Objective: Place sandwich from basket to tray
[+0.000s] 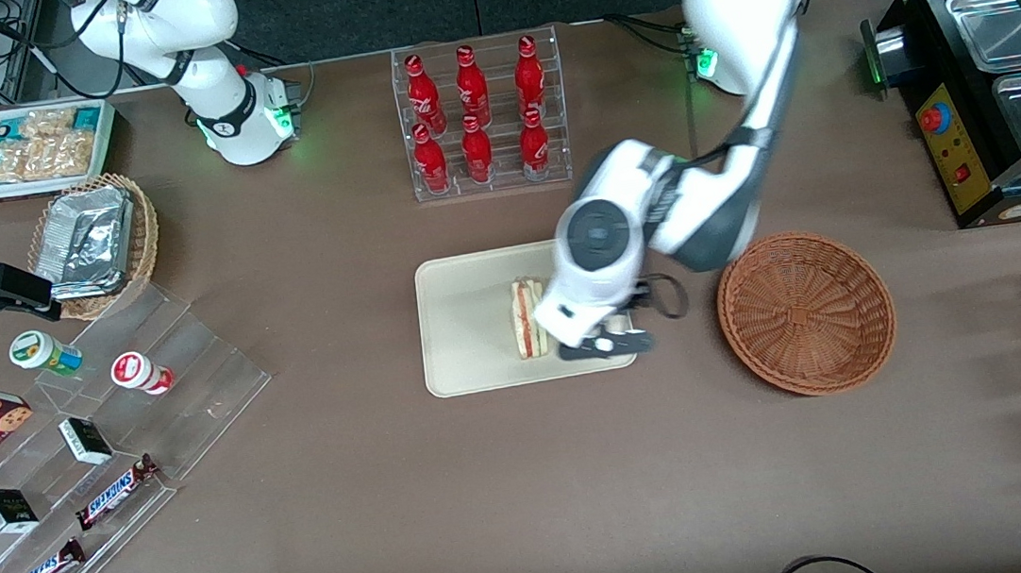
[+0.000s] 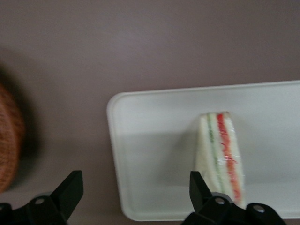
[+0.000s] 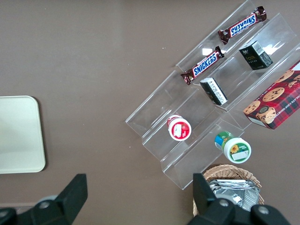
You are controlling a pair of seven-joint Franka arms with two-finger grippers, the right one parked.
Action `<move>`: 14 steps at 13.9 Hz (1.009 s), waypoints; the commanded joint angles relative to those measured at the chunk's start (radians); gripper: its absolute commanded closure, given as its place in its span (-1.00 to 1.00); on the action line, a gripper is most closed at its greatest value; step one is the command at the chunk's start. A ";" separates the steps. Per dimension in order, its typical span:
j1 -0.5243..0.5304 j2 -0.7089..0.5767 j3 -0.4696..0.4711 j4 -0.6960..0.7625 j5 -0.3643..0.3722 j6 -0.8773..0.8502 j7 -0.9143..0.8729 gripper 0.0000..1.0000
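Two Snickers bars (image 1: 117, 490) sit on the clear rack up front, red bottles (image 1: 475, 115) farther back. My gripper (image 1: 605, 345) hangs over the tray (image 1: 463, 329), basket (image 1: 805, 312) beside it. Wrist cam: fingers (image 2: 70, 187) spread wide, holding nothing, sandwich (image 2: 222, 157) lying on the tray. Right wrist cam: "SNICKERS" readable again.

We see our gripper (image 1: 594, 339) above the tray (image 1: 463, 329), fingers (image 2: 70, 187) spread, with the sandwich (image 1: 528, 318) just beside it. The basket (image 1: 805, 310) sits near, bare table between. The bottle rack (image 1: 479, 119) stands farther from the front camera.
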 commanded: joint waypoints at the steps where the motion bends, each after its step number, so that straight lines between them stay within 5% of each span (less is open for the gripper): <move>1: 0.080 -0.094 -0.004 -0.090 -0.007 -0.010 0.092 -1.00; 14: 0.422 -0.376 -0.001 -0.270 -0.070 -0.109 0.434 -1.00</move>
